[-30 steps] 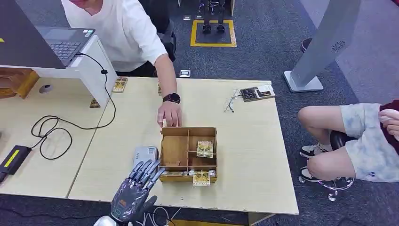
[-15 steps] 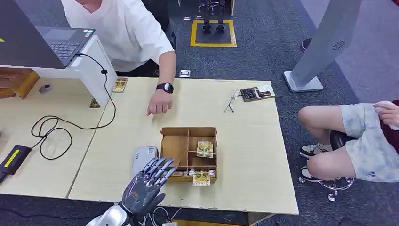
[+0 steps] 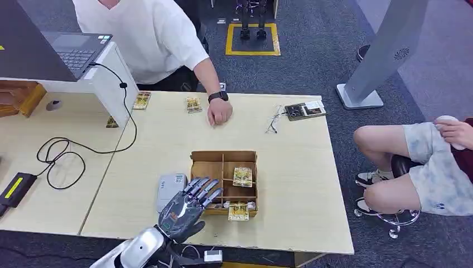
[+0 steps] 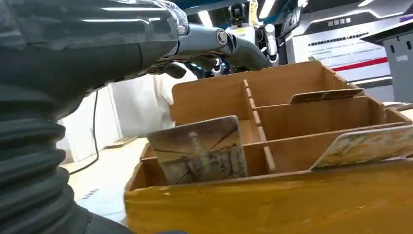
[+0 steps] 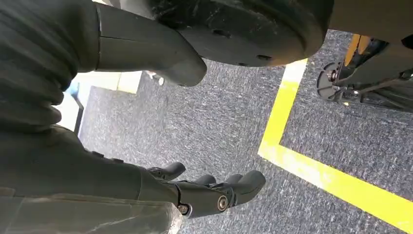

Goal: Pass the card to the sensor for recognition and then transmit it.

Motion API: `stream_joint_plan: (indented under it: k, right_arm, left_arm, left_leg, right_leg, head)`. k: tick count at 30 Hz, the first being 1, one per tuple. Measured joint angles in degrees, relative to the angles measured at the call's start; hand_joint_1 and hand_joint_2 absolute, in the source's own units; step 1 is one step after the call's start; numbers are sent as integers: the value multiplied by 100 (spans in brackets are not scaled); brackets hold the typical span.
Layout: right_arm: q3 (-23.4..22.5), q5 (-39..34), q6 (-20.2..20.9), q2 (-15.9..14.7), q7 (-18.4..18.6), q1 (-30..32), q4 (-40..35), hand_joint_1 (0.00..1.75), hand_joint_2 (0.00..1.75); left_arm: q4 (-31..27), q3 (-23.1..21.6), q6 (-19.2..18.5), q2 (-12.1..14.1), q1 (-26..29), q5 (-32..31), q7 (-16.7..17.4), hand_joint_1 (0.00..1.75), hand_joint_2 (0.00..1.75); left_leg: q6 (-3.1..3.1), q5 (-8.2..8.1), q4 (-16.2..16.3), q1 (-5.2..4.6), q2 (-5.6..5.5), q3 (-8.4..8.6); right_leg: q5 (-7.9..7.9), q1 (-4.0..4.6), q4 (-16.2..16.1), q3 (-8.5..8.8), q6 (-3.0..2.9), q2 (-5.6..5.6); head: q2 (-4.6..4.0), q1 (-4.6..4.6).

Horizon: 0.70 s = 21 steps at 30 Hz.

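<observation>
The table [image 3: 290, 184] is big, flat and pale wood, with straight edges; a person [image 3: 145, 33] in a soft white shirt leans over its far side, one fist [image 3: 219, 114] resting on the top beside a black watch [image 3: 218, 96]; a second person [image 3: 429, 167] sits off to the right in light shorts; a grey laptop [image 3: 72, 47] stands on a white stand at the far left, and a thin black cable [image 3: 61, 153] loops across the wood; the box [image 3: 207, 177] is brown board, square, cut into small parts by thin walls; the left hand [image 3: 187, 206] is dark and shiny, its fingers spread wide and holding nothing, reaching over the near left corner of the box; the right hand [image 5: 209, 190] hangs above grey carpet with a yellow line, fingers loosely curled around nothing; a small grey sensor [image 3: 170, 187] with round corners lies just left of the box; I count two cards in the box from above, one card [image 3: 242, 176] lying across a thin wall in the right part and one [image 3: 239, 211] at the near edge, both thin, stiff and yellow-patterned; two more cards [image 3: 193, 104] lie flat at the far edge of the table.
</observation>
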Motion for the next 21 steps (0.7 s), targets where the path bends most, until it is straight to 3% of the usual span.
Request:
stream_joint_plan:
  k: [9,10,11,12,21]
  right_arm:
    - [-37,59,13,0,0,0,-6,0,175]
    - [-42,59,13,0,-2,0,-7,0,175]
    - [-46,59,11,0,-2,0,-7,0,175]
    - [-50,59,13,0,-2,0,-7,0,175]
    - [-105,79,13,0,-2,1,-9,0,175]
  left_arm:
    - [181,-37,53,-146,-86,221,270,0,175]
    - [192,-37,68,-155,-80,245,289,37,175]
    - [194,-37,96,-164,-68,264,297,154,175]
    - [194,-37,129,-171,-58,297,302,175,175]
    - [194,-24,188,-241,84,404,310,175,175]
  left_leg:
    - [0,-1,0,0,0,-2]
    - [0,-1,0,0,0,-2]
    - [0,-1,-1,0,0,-2]
    - [1,-1,-1,0,0,-2]
    - [1,-1,0,0,-1,-3]
  right_leg:
    - [0,0,0,-1,0,0]
    - [0,0,0,-1,0,0]
    - [0,0,0,-1,0,0]
    - [0,0,0,-1,0,0]
    - [0,0,0,-1,0,-1]
  head:
    - [0,0]
    - [0,0]
    - [0,0]
    - [0,0]
    - [0,0]
